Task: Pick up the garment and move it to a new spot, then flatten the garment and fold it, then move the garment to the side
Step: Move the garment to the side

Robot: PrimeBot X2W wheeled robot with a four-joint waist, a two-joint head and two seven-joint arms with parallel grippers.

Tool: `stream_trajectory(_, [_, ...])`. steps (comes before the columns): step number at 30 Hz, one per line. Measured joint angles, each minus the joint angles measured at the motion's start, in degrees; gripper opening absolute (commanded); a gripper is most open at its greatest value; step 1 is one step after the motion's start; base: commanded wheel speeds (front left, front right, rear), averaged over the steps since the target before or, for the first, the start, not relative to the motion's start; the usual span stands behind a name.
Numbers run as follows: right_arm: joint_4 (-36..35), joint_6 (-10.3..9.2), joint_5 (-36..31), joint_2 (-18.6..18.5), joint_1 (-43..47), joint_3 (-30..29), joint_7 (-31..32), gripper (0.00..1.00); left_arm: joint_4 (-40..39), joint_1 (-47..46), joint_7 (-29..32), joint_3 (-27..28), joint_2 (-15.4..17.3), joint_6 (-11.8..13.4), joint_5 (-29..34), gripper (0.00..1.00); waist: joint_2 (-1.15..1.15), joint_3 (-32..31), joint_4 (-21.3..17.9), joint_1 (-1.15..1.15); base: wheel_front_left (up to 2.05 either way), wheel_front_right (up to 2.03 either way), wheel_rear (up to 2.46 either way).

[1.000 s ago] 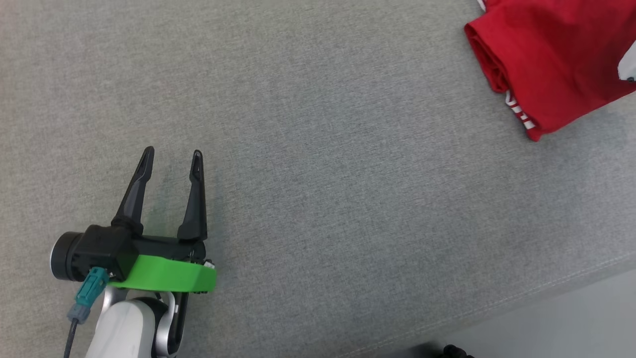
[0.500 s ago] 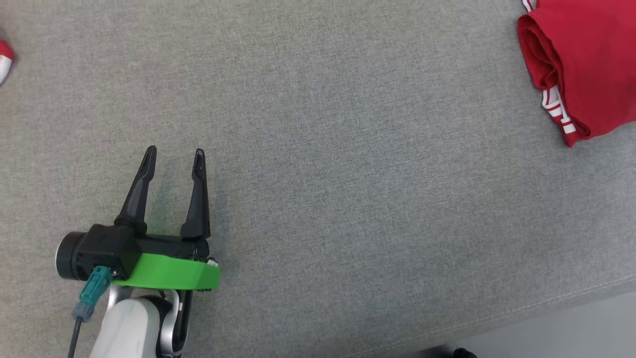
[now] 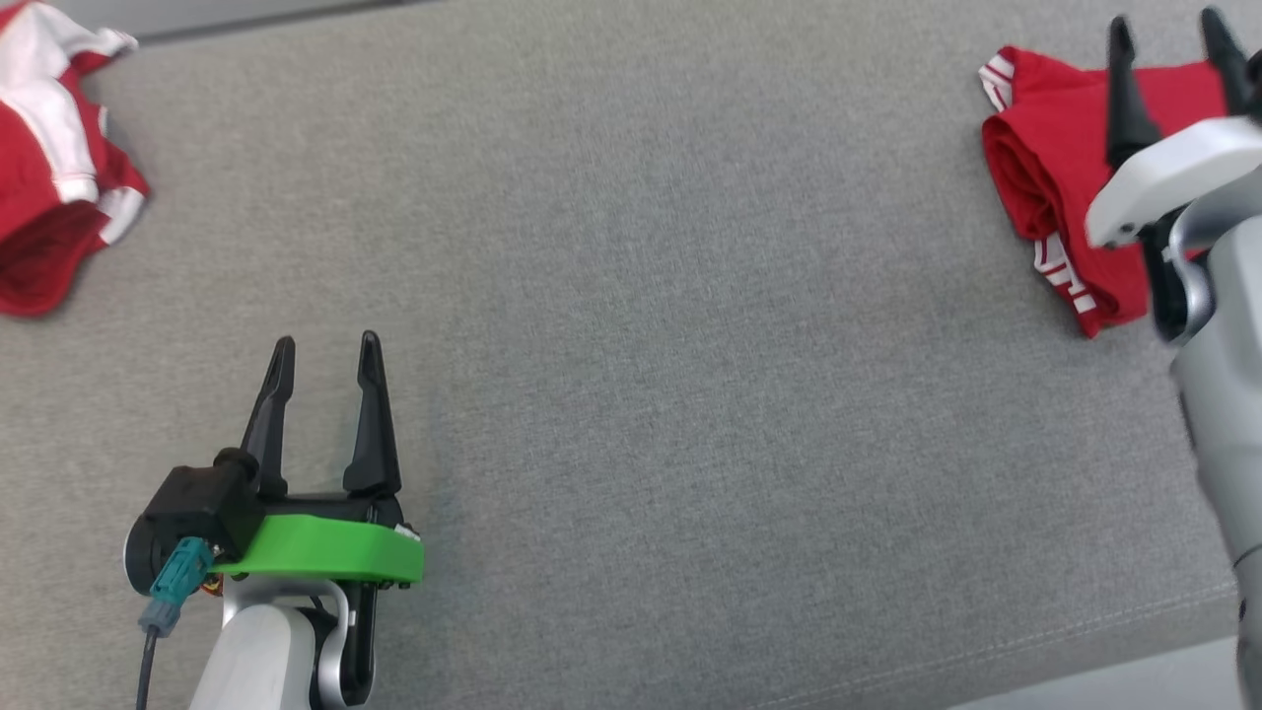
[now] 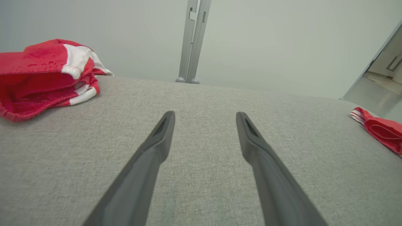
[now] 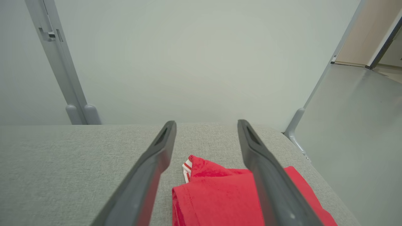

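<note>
At the far left edge a crumpled red-and-white garment (image 3: 49,168) lies in a loose heap on the grey bench (image 3: 641,345). It is not flattened or folded, and nothing touches it. Just right of it and nearer the robot, the left tool (image 3: 326,340) hovers over bare fabric with its fingers apart and nothing between them. The middle of the bench holds nothing.

At the far right, close to the bench's edge, lies the folded red garment (image 3: 1045,168), a compact bundle with white stripes showing at its hem. The right tool (image 3: 1164,20) is above it, fingers spread and empty. From the head view it is hard to tell whether the tips brush the cloth.

This folded piece looks like the task's garment: picked up, flattened, folded and set at the side, so the task seems nearly or fully done. Probably all that is left is to draw the right arm clear.
</note>
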Motion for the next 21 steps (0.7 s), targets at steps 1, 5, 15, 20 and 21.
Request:
stream_trajectory(1, [-1.7, 0.0, 0.6, 0.7, 1.7, 0.1, 0.0, 1.0, 0.9, 0.0, -0.1, 0.2, -0.2, -0.1, -0.1, 1.0, 0.0, -1.0, 0.2, 0.0, 0.0, 0.0, 0.0])
stream_trajectory(5, [-8.4, 0.0, 2.2, 2.5, 9.0, 0.6, 0.0, 1.0, 3.5, 1.1, -0.3, 1.1, -1.3, -0.1, -0.7, 1.0, 0.0, -4.6, 1.3, 0.0, 0.0, 0.0, 0.0])
stream_trajectory(15, [-27.3, -0.01, 2.4, 8.5, 29.6, -0.8, 0.0, 1.0, 3.6, 8.2, -0.5, 3.4, -3.0, -0.1, -0.1, 1.0, 0.0, -12.5, 4.6, 0.0, 0.0, 0.0, 0.0])
stream_trajectory(20, [-33.9, -0.01, 0.2, 12.0, 38.8, -0.3, 0.0, 1.0, 2.7, 10.8, -0.5, 4.1, -3.3, 0.0, -0.1, 1.0, 0.0, -15.1, 6.5, 0.0, 0.0, 0.0, 0.0])
stream_trajectory(21, [-34.6, -0.01, -0.2, 12.6, 40.1, 0.1, 0.0, 1.0, 2.6, 11.1, -0.5, 4.2, -3.3, 0.0, -0.1, 1.0, 0.0, -15.4, 6.9, 0.0, 0.0, 0.0, 0.0])
